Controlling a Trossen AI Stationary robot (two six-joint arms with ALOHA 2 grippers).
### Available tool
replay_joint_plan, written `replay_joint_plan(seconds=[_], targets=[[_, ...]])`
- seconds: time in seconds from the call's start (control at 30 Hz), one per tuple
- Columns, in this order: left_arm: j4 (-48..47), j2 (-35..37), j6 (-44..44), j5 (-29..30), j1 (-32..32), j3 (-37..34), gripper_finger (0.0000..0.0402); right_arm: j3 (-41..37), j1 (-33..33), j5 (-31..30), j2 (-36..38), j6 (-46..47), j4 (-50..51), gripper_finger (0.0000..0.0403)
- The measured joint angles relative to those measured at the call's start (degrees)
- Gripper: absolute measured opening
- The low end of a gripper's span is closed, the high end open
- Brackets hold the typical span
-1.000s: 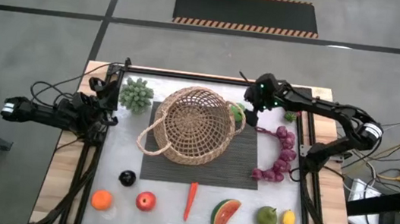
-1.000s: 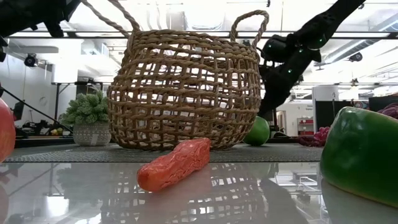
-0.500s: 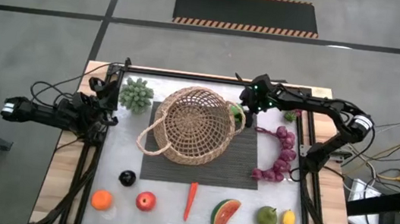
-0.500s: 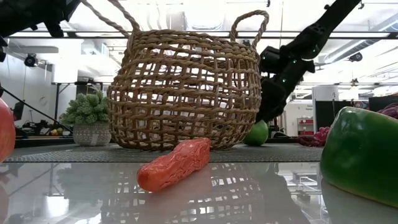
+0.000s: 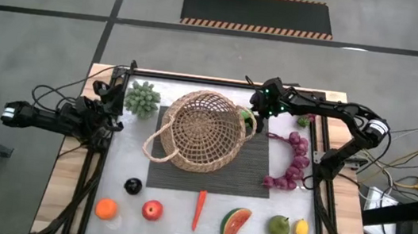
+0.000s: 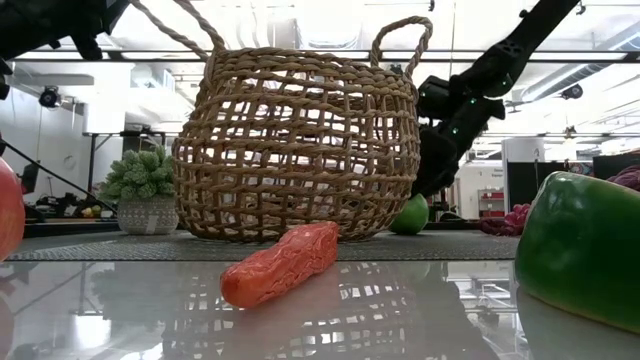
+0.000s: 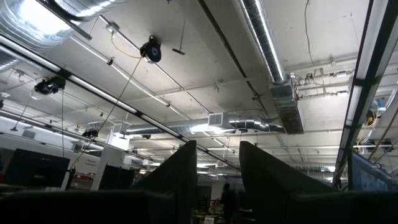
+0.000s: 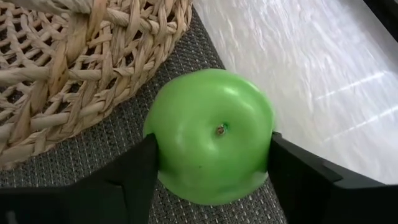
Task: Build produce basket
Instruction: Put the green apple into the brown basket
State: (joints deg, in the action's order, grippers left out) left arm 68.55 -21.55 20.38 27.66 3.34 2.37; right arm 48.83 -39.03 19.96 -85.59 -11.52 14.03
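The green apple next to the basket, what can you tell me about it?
The green apple is round, smooth and glossy, bright green, with a small dark dimple facing the wrist camera. It sits on the dark ribbed mat, close beside the woven basket; whether they touch is unclear. The right gripper has a dark finger against each of its sides. From table height only part of it shows, behind the basket's edge. It looks whole and unmarked.

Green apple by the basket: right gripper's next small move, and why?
Probably close and lift. The right gripper has its jaws on either side of the green apple, which sits on the dark mat right beside the basket. Whether they already grip is unclear. The left gripper waits at the table's left edge.
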Motion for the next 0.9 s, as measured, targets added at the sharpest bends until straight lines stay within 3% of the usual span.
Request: replay_joint_plan(seconds=[0.17, 0.3, 0.57, 0.9], targets=[[0.02, -0.05, -0.07, 0.02, 0.01, 0.00, 0.0105, -0.35, -0.38, -0.98, 3.08, -0.29, 1.80, 0.0243], [-0.09, -0.14, -0.12, -1.20, 0.01, 0.50, 0.0105, 0.28, -1.42, -5.53, 9.23, -1.08, 4.38, 0.0245], [0.00, -2.15, -0.26, -9.10, 0.01, 4.73, 0.0105, 3.38, -1.99, -6.70, 24.25, 1.42, 8.20, 0.0245], [-0.17, -15.44, 4.19, -12.47, 0.01, 18.44, 0.0105, 4.01, 2.52, -6.20, 40.49, 5.82, -10.13, 0.0245]])
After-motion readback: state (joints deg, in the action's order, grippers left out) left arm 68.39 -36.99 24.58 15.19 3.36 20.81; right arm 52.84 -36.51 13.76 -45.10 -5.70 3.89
